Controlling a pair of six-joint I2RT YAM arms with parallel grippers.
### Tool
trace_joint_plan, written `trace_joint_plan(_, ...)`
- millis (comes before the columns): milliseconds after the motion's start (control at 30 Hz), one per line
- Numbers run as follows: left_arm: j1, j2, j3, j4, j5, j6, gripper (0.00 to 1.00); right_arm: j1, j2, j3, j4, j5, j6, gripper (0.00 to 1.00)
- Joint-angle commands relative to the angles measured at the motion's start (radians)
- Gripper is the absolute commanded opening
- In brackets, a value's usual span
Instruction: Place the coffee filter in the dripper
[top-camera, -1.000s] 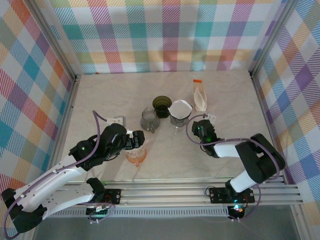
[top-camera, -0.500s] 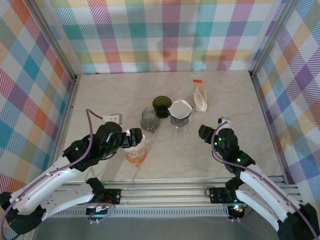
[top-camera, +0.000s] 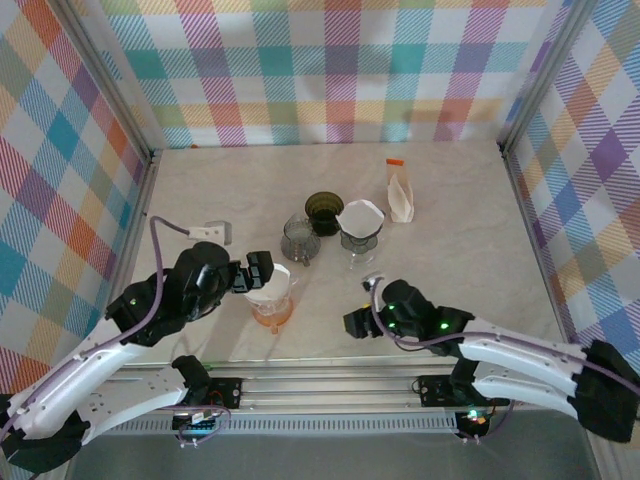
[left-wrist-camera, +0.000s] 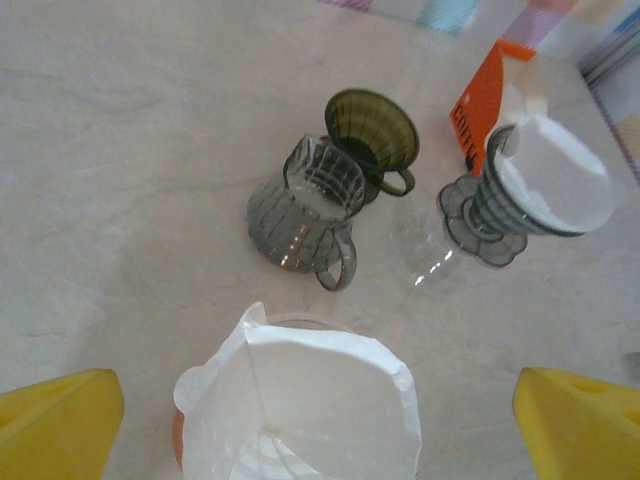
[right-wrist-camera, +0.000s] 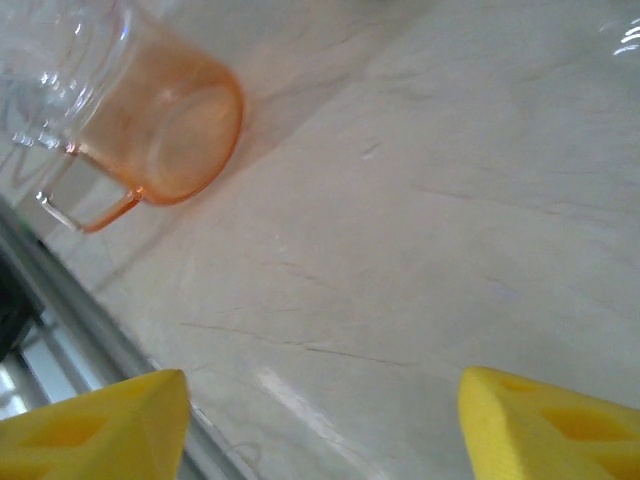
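The white paper filter, a thin creased cone, sits in the smooth orange glass dripper at 7 o'clock from the ribbed grey dripper. Left hand, fingers wide apart, hovers over it. Right hand, fingers apart and empty, lies low at 3 o'clock. A brush could tip the light, lopsided paper.

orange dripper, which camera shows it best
The right wrist view: the orange dripper is close and side-on, its tinted body and handle plain, though partly cropped. The top external view shows it small under the white filter; the left wrist view gives just an orange sliver beside that filter.
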Motion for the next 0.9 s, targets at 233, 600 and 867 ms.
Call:
trace_joint_plan(233, 0.014, -0.080, 0.028, -0.049, -0.004, 0.013, 1.00, 0.122, 0.503, 0.173, 0.455, 0.109, -0.176, 0.74)
trace_joint_plan(600, 0.014, -0.114, 0.031, -0.076, 0.003, 0.014, 1.00, 0.120, 0.732, 0.249, 0.630, 0.036, -0.209, 0.71)
trace_joint_plan(867, 0.014, -0.125, 0.031, -0.080, -0.007, 0.017, 1.00, 0.121, 0.791, 0.279, 0.677, -0.027, -0.203, 0.71)
